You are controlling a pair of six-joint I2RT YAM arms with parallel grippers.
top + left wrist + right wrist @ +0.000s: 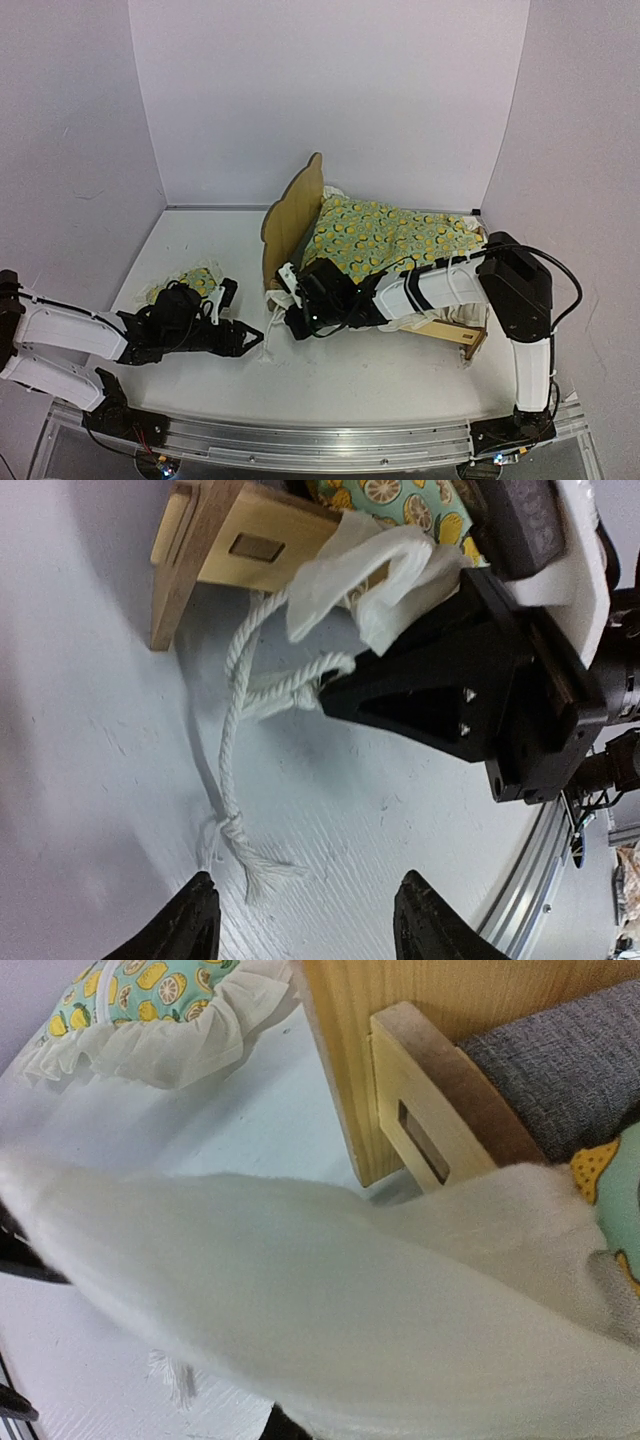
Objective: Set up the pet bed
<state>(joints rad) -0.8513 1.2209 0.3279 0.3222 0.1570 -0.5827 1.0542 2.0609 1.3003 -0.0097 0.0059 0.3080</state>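
Left pincer apart, empty; right pincer closed, at cord and ruffle.

Pet bed light plywood, base panel grey; quilt green, yellow lemon print, white ruffle; pillow matching; rope white.

Blurred white ruffle spans the foreground. Behind: pet bed with slotted plywood side rail and grey base panel. Upper left: lemon-print ruffled pillow on white table.
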